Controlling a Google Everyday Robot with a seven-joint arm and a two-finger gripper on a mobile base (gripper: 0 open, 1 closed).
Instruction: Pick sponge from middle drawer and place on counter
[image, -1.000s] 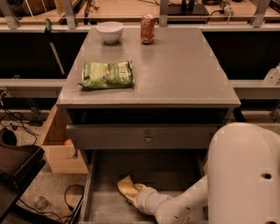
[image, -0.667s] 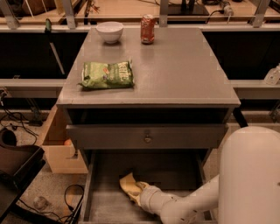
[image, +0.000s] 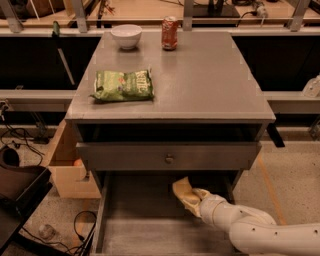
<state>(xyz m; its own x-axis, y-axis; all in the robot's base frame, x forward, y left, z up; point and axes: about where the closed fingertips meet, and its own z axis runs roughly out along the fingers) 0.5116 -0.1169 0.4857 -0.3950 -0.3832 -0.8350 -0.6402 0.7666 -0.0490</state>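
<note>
The middle drawer (image: 140, 227) is pulled open at the bottom of the view, its streaky grey floor showing. My white arm reaches in from the lower right. My gripper (image: 196, 198) is shut on the tan-yellow sponge (image: 182, 190) and holds it well above the drawer floor, towards the back right, under the drawer front above. The grey counter (image: 200, 85) is the cabinet's top, above and behind the gripper.
On the counter lie a green chip bag (image: 122, 85) at the left, a white bowl (image: 126, 36) and a red can (image: 169, 33) at the back. A drawer front with a round knob (image: 169, 159) overhangs the open drawer. A cardboard box (image: 62, 172) and cables lie on the floor at the left.
The gripper and the sponge have moved right and clearly up. The arm's bulky white body has swung out of view to the lower right.
</note>
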